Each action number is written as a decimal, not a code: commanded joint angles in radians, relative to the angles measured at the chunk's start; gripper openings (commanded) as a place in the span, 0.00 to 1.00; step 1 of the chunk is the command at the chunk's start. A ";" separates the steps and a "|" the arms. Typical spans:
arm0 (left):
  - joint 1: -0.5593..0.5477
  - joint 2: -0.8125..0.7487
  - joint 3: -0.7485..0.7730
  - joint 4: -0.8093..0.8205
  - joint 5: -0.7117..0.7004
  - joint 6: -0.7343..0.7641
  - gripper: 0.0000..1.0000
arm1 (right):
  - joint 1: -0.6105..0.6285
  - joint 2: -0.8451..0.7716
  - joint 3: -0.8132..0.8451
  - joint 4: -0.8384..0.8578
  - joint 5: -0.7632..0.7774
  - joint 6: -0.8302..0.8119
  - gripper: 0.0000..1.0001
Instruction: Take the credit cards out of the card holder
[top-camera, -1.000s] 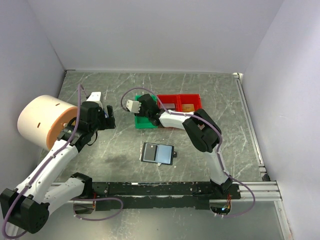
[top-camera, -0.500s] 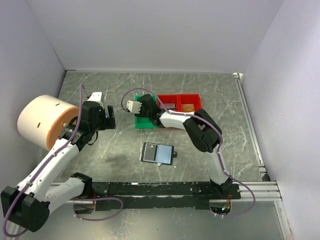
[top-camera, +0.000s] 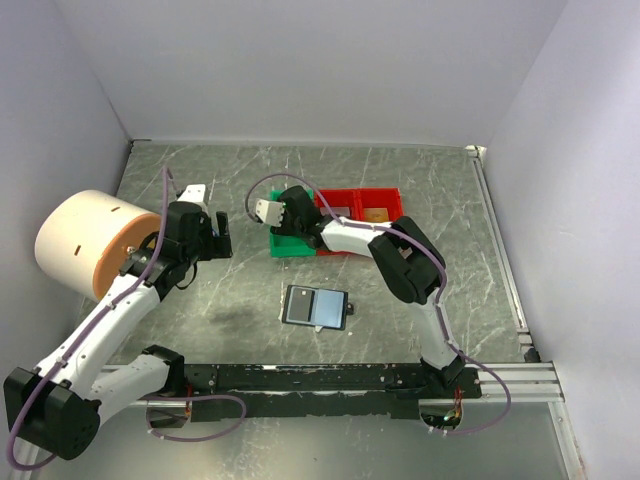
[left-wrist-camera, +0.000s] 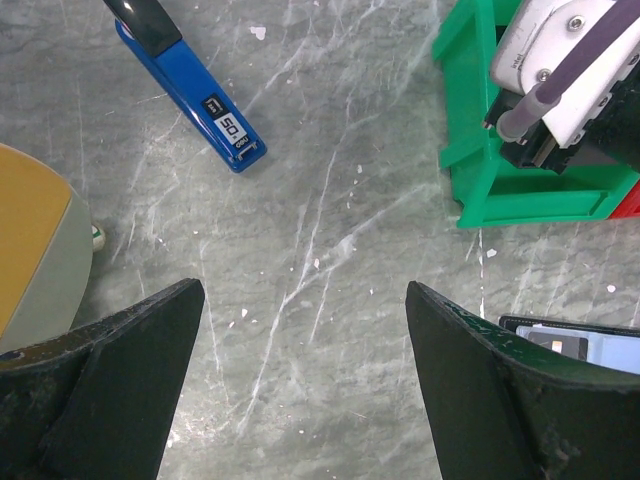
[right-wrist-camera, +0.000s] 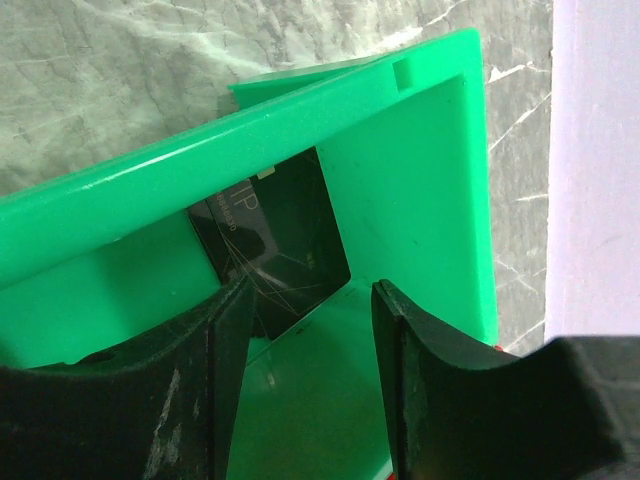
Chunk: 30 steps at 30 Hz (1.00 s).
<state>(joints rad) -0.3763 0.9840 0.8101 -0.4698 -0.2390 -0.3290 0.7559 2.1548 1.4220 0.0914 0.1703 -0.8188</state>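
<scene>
Right gripper (right-wrist-camera: 312, 300) stands with its fingers parted inside the green bin (right-wrist-camera: 420, 180), gripping nothing. A black card (right-wrist-camera: 275, 245) lies on the bin floor against the wall, seen through the gap between the fingers, and neither pad appears to touch it. That card looks delivered.

The card holder (top-camera: 315, 307) lies open and flat on the table (top-camera: 450, 190), toward the near edge and roughly between the two arm bases. Its long axis runs left to right in the top view. It has a dark half on the left and a pale half on the right; whether a card remains in the sleeves is too small to tell. From the right gripper the holder lies back toward the robot and slightly to the right, well apart. That gripper seems the nearer of the two.

Left gripper (left-wrist-camera: 300, 290) hovers over bare table with its fingers spread wide and empty. The holder's corner (left-wrist-camera: 580, 340) shows at the lower right of its wrist view.

Beside the green bin, two red bins (top-camera: 398, 197) hold a grey card (top-camera: 338, 211) and an orange card (top-camera: 377, 213). A blue stick-shaped object (left-wrist-camera: 190, 85) lies past the left gripper.
</scene>
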 joint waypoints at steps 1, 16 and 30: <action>0.008 0.001 0.022 -0.004 0.010 0.013 0.94 | -0.003 -0.017 0.035 -0.037 -0.022 0.023 0.51; 0.008 -0.007 0.019 -0.002 0.003 0.007 0.95 | -0.003 -0.244 -0.042 0.153 0.049 0.313 0.56; 0.008 -0.020 0.016 -0.004 -0.036 -0.003 0.96 | -0.008 -0.571 -0.278 0.004 0.314 0.978 0.82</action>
<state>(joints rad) -0.3763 0.9794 0.8101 -0.4709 -0.2440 -0.3294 0.7517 1.6585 1.2007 0.1974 0.4175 -0.0448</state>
